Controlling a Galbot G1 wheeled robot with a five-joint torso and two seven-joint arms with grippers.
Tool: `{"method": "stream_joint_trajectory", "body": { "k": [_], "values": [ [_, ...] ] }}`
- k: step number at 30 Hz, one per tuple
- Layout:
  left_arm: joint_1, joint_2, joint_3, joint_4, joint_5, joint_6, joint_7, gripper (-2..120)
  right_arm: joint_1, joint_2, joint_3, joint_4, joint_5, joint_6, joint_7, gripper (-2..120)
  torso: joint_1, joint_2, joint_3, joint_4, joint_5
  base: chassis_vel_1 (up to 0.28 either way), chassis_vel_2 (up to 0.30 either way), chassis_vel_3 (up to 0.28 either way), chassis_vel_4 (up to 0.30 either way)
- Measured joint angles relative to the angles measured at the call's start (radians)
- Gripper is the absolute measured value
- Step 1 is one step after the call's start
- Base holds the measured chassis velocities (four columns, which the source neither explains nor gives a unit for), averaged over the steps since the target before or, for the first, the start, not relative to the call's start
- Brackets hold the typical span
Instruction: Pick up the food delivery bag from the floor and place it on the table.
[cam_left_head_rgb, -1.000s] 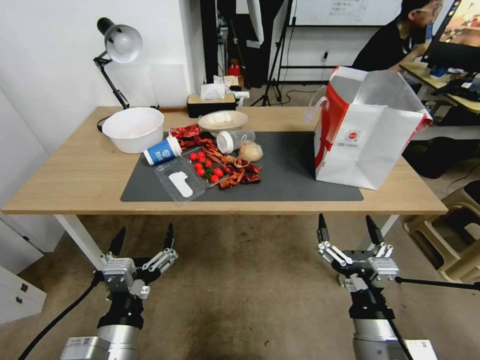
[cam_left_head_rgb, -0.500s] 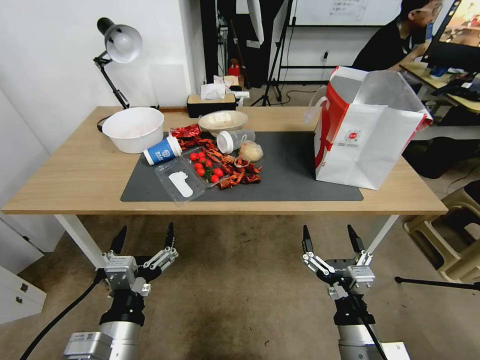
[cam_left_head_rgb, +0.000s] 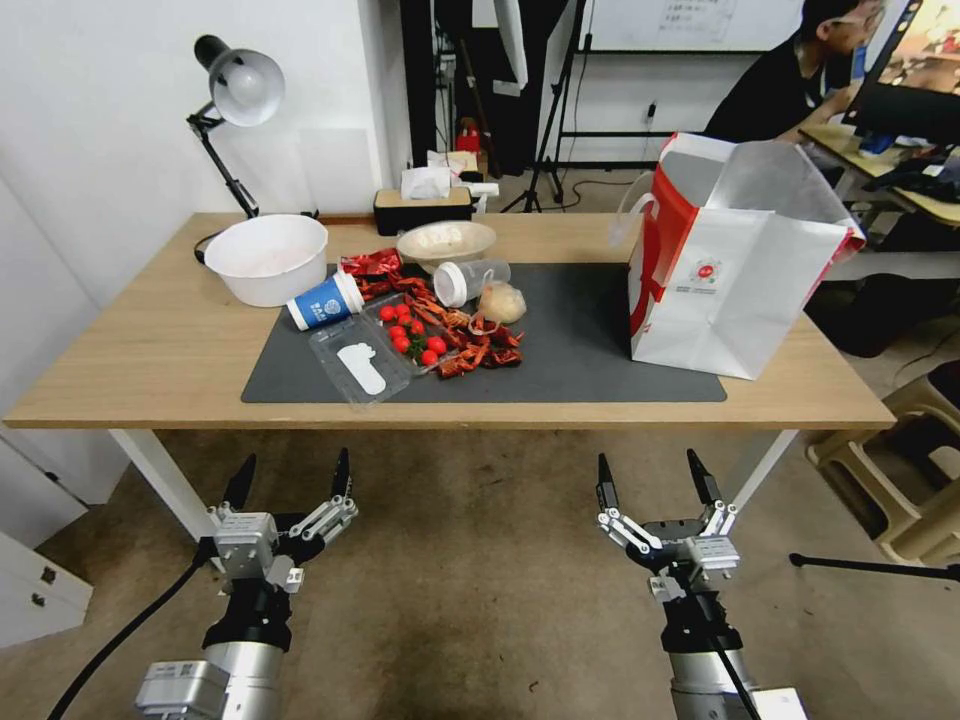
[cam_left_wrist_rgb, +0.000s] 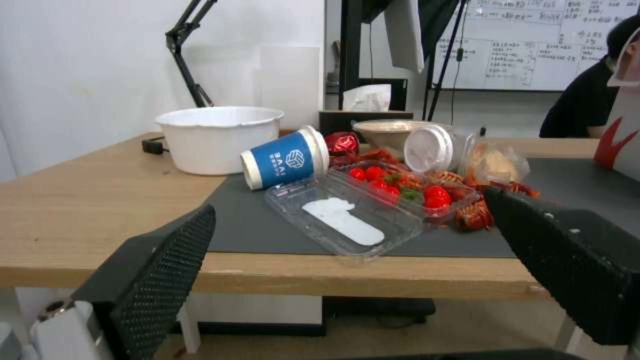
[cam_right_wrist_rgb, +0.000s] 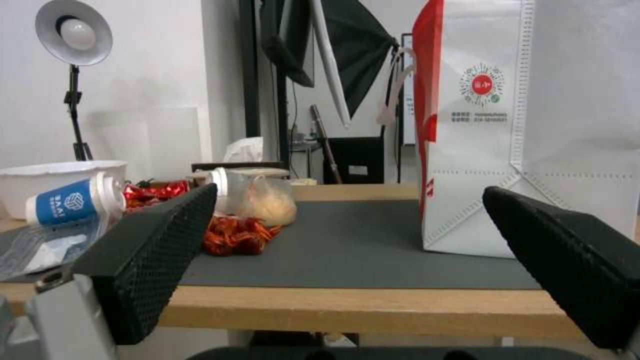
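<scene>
Nearest, the left pincer (cam_left_head_rgb: 290, 478) and the right pincer (cam_left_head_rgb: 651, 477) hang over the floor (cam_left_head_rgb: 480, 600) just off the surface's (cam_left_head_rgb: 150, 350) front edge, both spread wide, holding and touching nothing. Farther back, the food delivery bag (cam_left_head_rgb: 730, 265) stands upright near the surface's right edge, partly on the dark mat (cam_left_head_rgb: 580, 350): boxy, white with a red side, silver lining, a small round red logo.

Quick count: one food delivery bag (cam_left_head_rgb: 735, 260), one white bowl (cam_left_head_rgb: 266, 257), one blue paper cup (cam_left_head_rgb: 325, 301), one desk lamp (cam_left_head_rgb: 232, 110), one tissue box (cam_left_head_rgb: 423, 205), two grippers, left (cam_left_head_rgb: 290, 474) and right (cam_left_head_rgb: 650, 476).
</scene>
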Motion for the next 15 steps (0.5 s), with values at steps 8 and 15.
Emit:
{"method": "stream_joint_trajectory", "body": {
  "k": [8, 15],
  "values": [
    [0.0, 0.0, 0.0, 0.0, 0.0, 0.0, -0.001, 100, 0.0, 0.0, 0.001, 0.0, 0.0, 0.0, 0.001, 100, 0.0, 0.0, 0.0, 0.0, 0.0, 0.0, 0.0, 0.0, 0.0],
    [0.0, 0.0, 0.0, 0.0, 0.0, 0.0, -0.001, 100, 0.0, 0.0, 0.001, 0.0, 0.0, 0.0, 0.001, 100, 0.0, 0.0, 0.0, 0.0, 0.0, 0.0, 0.0, 0.0, 0.0]
  ]
}}
